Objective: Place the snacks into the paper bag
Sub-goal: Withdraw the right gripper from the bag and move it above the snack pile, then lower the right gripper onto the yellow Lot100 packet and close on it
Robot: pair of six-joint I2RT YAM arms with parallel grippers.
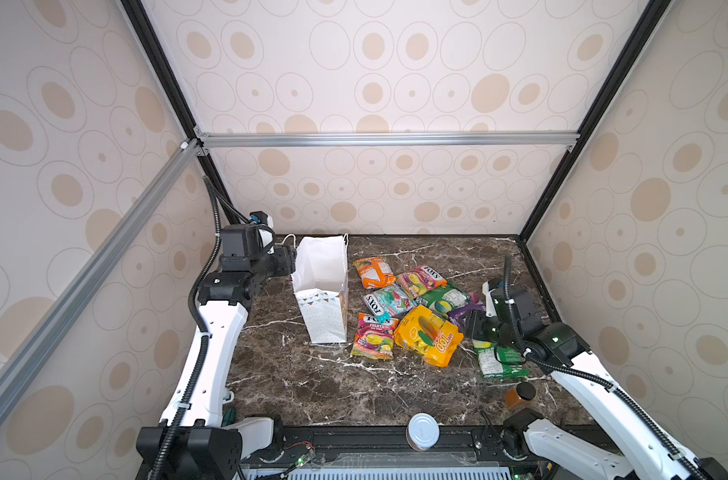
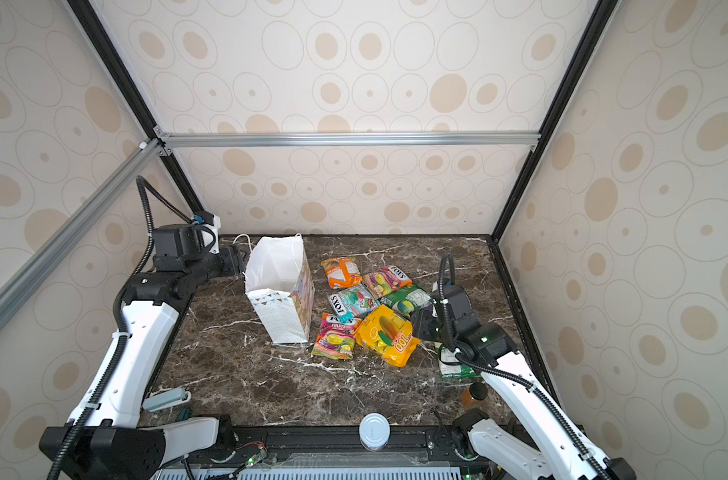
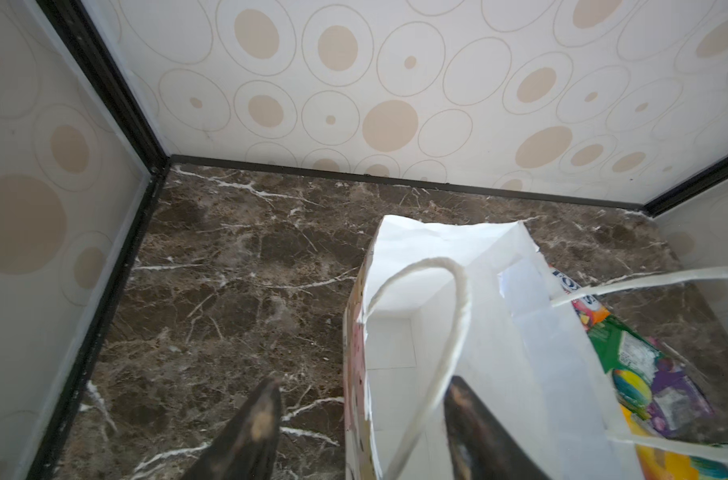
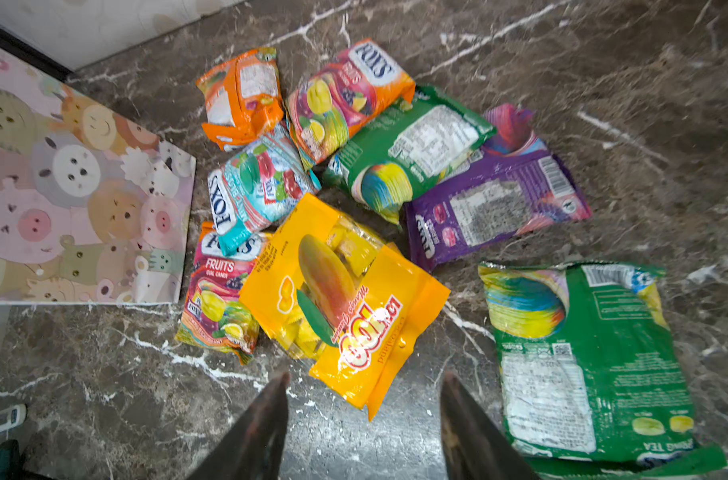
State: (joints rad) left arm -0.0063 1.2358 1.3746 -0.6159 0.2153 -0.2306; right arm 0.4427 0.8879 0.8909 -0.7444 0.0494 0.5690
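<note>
A dark brown marble tabletop [image 1: 295, 386] with white veins sits inside cream walls printed with beige circles. Toward 10 o'clock from its middle stands the tall white paper gift bag [image 1: 324, 326], upright, mouth open.

The left gripper [image 3: 364, 382] is at the bag's 9 o'clock rim. In the left wrist view its dark fingers [image 3: 262, 422] stand about half apart, astride the bag's side wall. One is outside over the marble, clear of the paper, and the other is inside the mouth (whether that one touches the wall I cannot tell). A white cord handle [image 3: 463, 299] loops between them, and nothing is pinched.

The snacks [image 1: 412, 307] lie flat on the marble at the bag's 3 o'clock, all outside it:
- an orange packet [image 1: 373, 272] at the far end
- a pink Fox's packet [image 1: 420, 280]
- a teal Fox's packet [image 1: 389, 303]
- a green packet [image 1: 443, 299]
- a purple packet [image 1: 464, 311]
- a pink-and-yellow Fox's packet [image 1: 372, 336] nearest the bag's foot
- a big yellow packet [image 1: 428, 334]
- a second green packet [image 1: 497, 361], lying apart at the yellow one's 4 o'clock, partly under the right arm

The right gripper [image 4: 366, 376] hovers at the cluster's 4 o'clock. Its fingers [image 4: 466, 419] are partly spread and hold nothing. The yellow packet's corner shows in the gap (contact unclear).

A silver-lidded can [image 1: 423, 430] stands at the table's 6 o'clock edge, and an amber bottle with a black cap [image 1: 519, 395] at 4 o'clock.
</note>
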